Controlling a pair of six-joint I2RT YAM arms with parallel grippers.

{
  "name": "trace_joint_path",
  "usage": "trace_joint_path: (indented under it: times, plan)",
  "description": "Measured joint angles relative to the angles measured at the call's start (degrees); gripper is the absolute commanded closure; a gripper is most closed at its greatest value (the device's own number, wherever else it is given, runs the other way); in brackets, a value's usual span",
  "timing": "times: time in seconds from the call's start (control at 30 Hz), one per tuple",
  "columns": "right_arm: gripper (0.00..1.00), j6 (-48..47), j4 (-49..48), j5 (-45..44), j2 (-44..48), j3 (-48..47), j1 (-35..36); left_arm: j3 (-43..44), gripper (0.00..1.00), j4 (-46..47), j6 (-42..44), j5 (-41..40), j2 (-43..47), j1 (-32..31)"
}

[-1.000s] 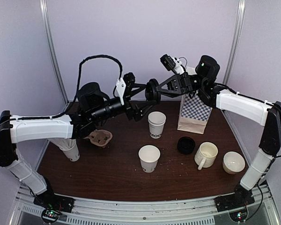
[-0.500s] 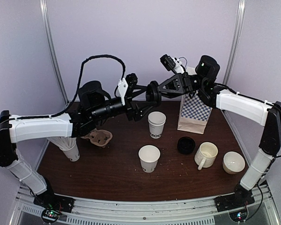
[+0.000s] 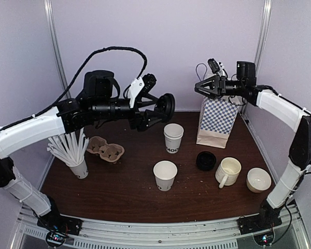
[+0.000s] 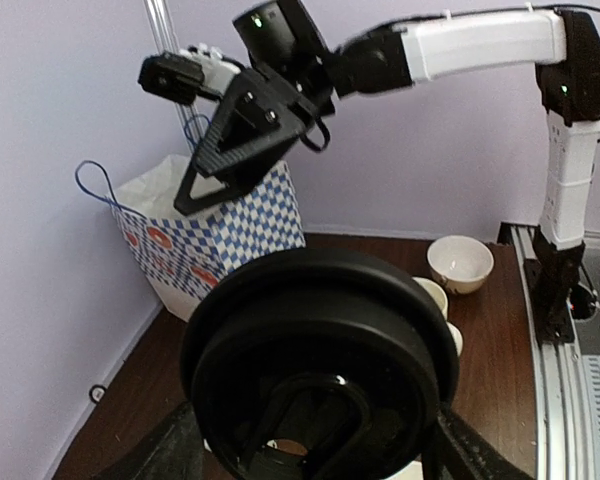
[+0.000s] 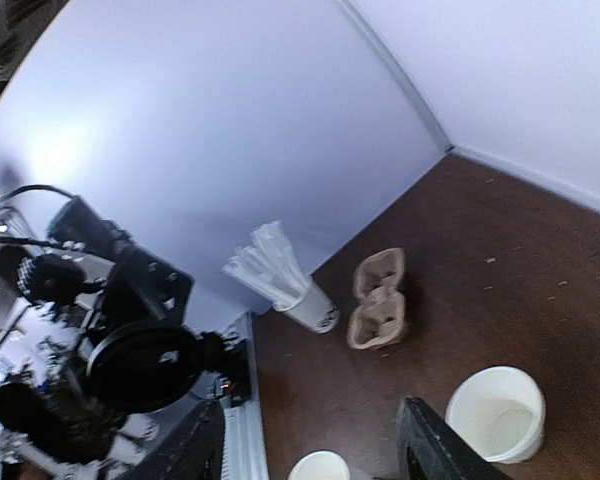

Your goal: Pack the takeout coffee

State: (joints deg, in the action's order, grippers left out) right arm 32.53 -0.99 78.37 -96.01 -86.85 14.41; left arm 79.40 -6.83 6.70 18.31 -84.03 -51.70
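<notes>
My left gripper (image 3: 156, 108) is shut on a round black lid (image 3: 166, 106), held on edge in the air above the table's back. In the left wrist view that lid (image 4: 320, 350) fills the space between the fingers (image 4: 170, 450). A white "MOO" cup (image 3: 173, 137) stands open below it, and a second white cup (image 3: 165, 175) stands nearer the front. Another black lid (image 3: 206, 160) lies on the table. My right gripper (image 3: 198, 89) hangs open and empty above the checked paper bag (image 3: 216, 122). The right wrist view shows its gripper (image 5: 315, 450) open high above the table.
A brown pulp cup carrier (image 3: 106, 150) lies at the left, next to a cup of white straws (image 3: 72, 155). A cream mug (image 3: 228, 171) and a cream bowl (image 3: 258, 179) stand at the front right. The bag stands against the back wall.
Both grippers met at the lid a second ago. The right gripper has opened, let go and drawn back to the right over the bag. The left arm keeps the lid and holds it in nearly the same place.
</notes>
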Motion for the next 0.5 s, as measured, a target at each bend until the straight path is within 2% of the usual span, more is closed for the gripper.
trace_joint_path:
  times: [0.07, 0.17, 0.33, 0.5]
  plan:
    - [0.39, -13.8, 15.9, -7.1, 0.2, -5.5, -0.7, 1.6, 0.30, -5.2, 0.3, 1.0, 0.0, 0.0]
    - [0.38, -26.3, 27.5, -17.1, 3.6, -6.6, 0.1, 3.0, 0.31, -12.9, 0.8, 2.2, -0.5, -0.3]
    - [0.38, -38.9, 37.6, -32.0, 9.7, -3.8, 0.8, 9.6, 0.31, -26.1, 3.1, 3.3, -5.7, -1.6]
    - [0.37, -45.0, 42.2, -37.8, 11.5, -0.3, 0.7, 13.9, 0.30, -35.2, 6.0, 2.0, -11.0, -4.8]
